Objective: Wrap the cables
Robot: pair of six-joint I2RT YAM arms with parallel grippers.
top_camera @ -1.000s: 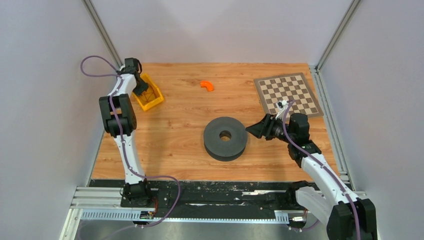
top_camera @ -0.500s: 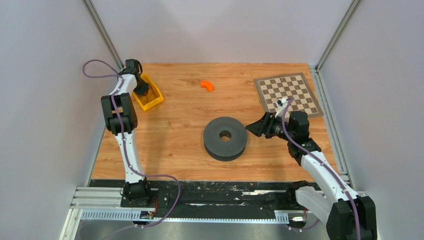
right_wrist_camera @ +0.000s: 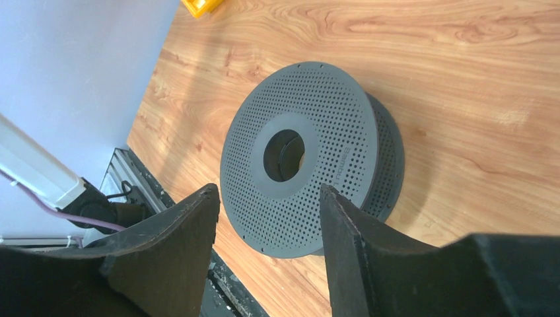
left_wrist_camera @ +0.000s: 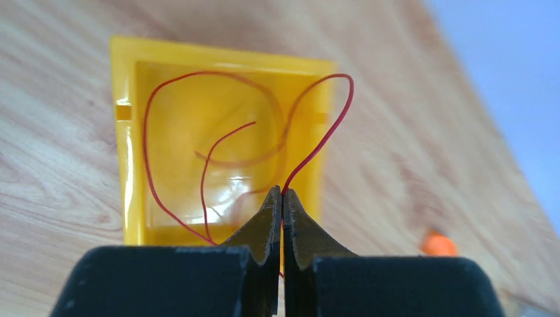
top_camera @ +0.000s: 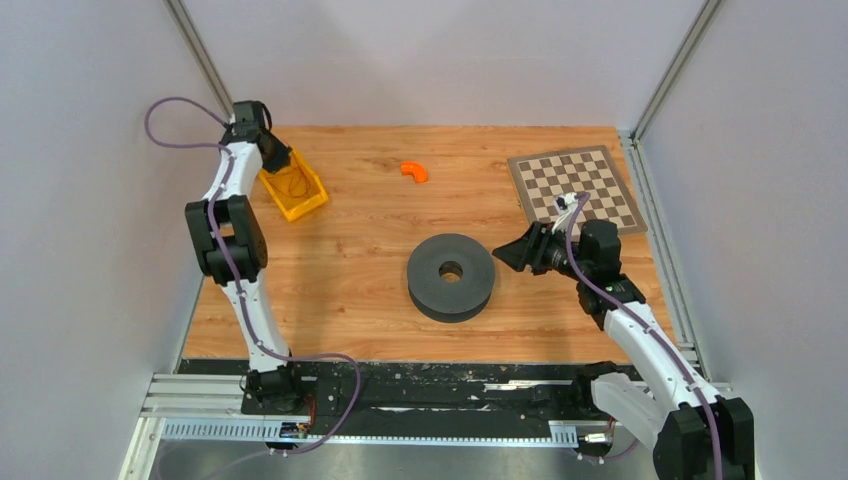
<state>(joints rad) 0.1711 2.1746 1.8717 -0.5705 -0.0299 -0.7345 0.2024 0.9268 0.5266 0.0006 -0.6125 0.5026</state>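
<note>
Red cable sits as loose loops inside the yellow bin at the far left of the surface. My left hand is pinched fully shut over the bin, with one strand of the cable caught right at the fingertips. My right hand is about half open and holds nothing. It sits just right of the grey perforated spool at the middle of the surface, well apart from the bin.

Risks as I judge them:
- The cable is very thin and the grip is at the very tips, so it could slide out on the lift or mid-carry.
- I hold only one strand. The other loops lie against the bin walls and could snag on the rim, then tip or drag the bin along.
- The loops cross each other, so a fast pull may tighten them into a knot rather than feeding out.
- The carry to the spool is long, and slack could trail over the surface and catch the small orange piece at the far middle.
- My right hand is close to the spool rim, so a careless move could shove the spool out of place.
</note>
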